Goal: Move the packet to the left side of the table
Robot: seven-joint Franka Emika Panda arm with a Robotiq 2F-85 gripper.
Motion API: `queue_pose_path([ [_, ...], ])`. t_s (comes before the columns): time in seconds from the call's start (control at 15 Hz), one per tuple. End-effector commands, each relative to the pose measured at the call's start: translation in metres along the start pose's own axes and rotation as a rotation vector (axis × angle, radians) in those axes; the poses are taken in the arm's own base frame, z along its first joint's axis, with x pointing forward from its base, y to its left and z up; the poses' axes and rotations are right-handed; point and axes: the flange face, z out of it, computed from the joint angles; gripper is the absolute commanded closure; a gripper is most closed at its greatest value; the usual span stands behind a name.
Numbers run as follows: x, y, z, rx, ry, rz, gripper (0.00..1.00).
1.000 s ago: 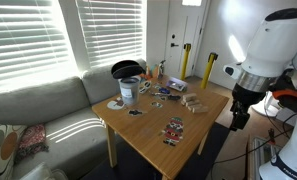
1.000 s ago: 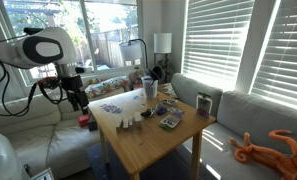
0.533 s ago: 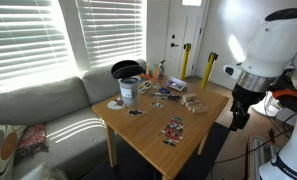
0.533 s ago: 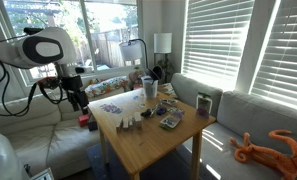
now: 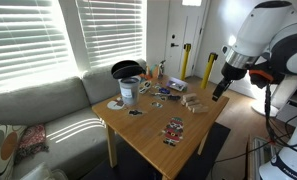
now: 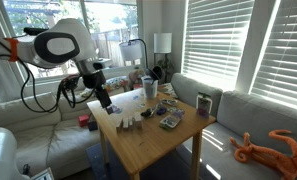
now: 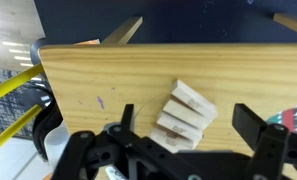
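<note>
Pincer (image 5: 217,88) has swung from beside the tabletop (image 5: 143,132) to above its blocks (image 5: 195,104), jaws wide, empty. Packet (image 5: 174,130), lower centre, looks light, flat, slippery; pinch across its narrow width.

You're in a home living room: across the square light-wood table (image 5: 153,148) from your gripper (image 5: 216,94) runs a pale cushioned sofa (image 5: 43,100). White slatted window blinds (image 5: 28,35) hang above it, with a white-shaded table lamp (image 6: 163,42) and an orange plush toy (image 6: 268,146) nearby.
</note>
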Motion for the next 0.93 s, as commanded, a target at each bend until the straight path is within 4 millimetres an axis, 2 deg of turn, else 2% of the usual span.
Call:
queue_pose_path([
  [0.0,0.042,0.045,0.004,0.089,0.026,0.183,0.0],
  [0.07,0.049,0.056,0.003,0.091,0.021,0.202,0.0],
  [0.13,0.029,0.044,0.003,0.061,0.031,0.135,0.0],
  [0.27,0.041,0.059,0.006,0.074,0.021,0.174,0.0],
  [0.4,0.048,0.054,0.009,0.084,0.007,0.23,0.0],
  [0.53,0.066,0.061,0.008,0.122,0.042,0.368,0.0],
  [0.67,0.078,0.078,0.015,0.183,0.043,0.418,0.0],
  [0.87,0.089,0.116,0.04,0.307,0.002,0.317,0.0],
])
